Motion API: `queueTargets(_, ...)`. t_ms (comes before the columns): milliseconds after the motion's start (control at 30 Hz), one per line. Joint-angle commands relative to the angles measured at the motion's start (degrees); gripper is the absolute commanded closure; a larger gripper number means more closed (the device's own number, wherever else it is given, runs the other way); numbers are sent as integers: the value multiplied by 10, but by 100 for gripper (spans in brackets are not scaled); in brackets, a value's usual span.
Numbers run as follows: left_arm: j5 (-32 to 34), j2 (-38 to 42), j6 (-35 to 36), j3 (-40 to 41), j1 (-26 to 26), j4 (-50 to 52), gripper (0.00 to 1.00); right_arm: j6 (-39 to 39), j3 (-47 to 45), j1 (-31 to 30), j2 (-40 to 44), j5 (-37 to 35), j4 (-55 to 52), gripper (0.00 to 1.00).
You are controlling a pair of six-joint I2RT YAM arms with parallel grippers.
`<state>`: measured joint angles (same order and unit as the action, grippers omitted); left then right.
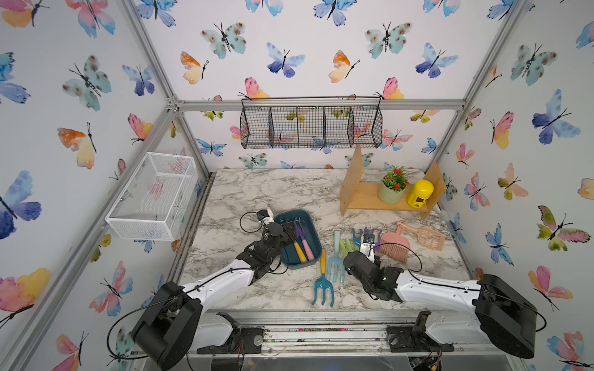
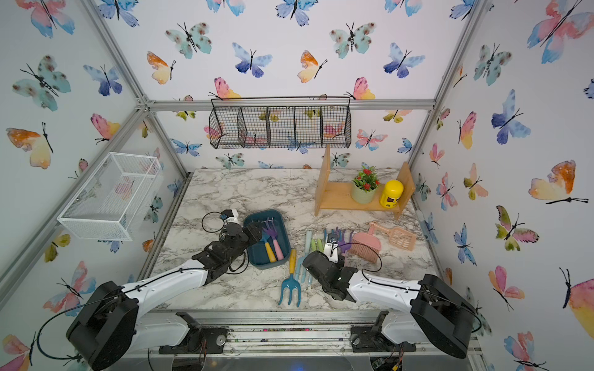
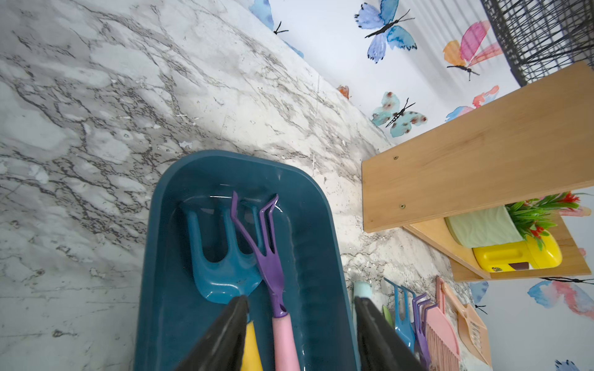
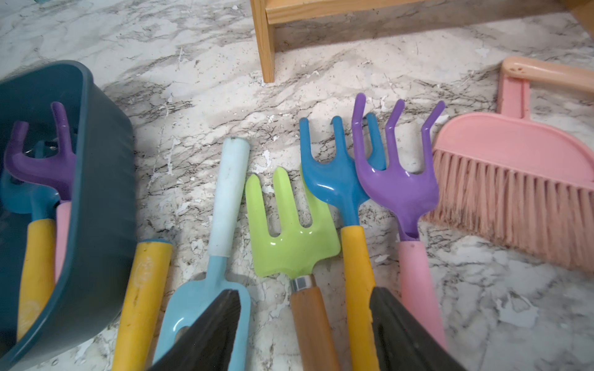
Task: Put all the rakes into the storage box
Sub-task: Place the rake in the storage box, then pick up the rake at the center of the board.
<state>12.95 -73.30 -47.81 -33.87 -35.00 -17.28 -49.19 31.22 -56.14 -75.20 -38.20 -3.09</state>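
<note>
The dark teal storage box (image 1: 289,218) (image 3: 160,225) sits left of the table's middle. A purple rake (image 3: 270,266) (image 1: 300,231) with a pink handle lies inside it, beside a blue fork with a yellow handle. My left gripper (image 3: 300,308) hangs open over the box, its fingers on either side of the pink handle and apart from it. Another purple rake (image 4: 398,189) (image 2: 345,247) with a pink handle lies on the table among other tools. My right gripper (image 4: 303,298) is open low over them, straddling the wooden handle of a green fork (image 4: 289,247) and the yellow handle of a blue fork (image 4: 337,183).
A pink brush (image 1: 393,247) and a peach slotted scoop lie right of the tools. A blue fork (image 1: 323,282) and a light blue one (image 1: 336,260) lie towards the front. A wooden shelf (image 1: 369,196) stands back right. A white mesh basket (image 1: 154,196) and a black wire basket (image 1: 311,125) hang on the walls.
</note>
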Motion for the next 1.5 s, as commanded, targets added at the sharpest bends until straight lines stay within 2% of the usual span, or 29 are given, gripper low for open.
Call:
queueTargets(0,0,-6,19,-14,-3,3,43,24,-14,18,-7,61,37,34)
queueTargets(167,28,2,29,-13,-10,12,43,70,-15,20,-17,136,94,37)
queueTargets(300,33,6,31,-11,-12,12,43,91,9,20,-52,176,97,37)
queueTargets(600,36,4,31,-14,-13,15,43,51,40,21,-99,77,10,34)
queueTargets(900,31,-4,30,-16,-13,15,43,41,27,28,-111,85,16,35)
queueTargets(1100,30,-3,30,-17,-13,15,43,33,8,28,-110,111,26,41)
queueTargets(1300,25,-1,30,-18,-13,15,43,16,-9,29,-103,113,19,43)
queueTargets(1367,23,0,30,-19,-13,15,43,10,-13,28,-103,107,14,45)
queueTargets(1467,17,0,30,-20,-13,15,43,2,-17,28,-108,106,12,65)
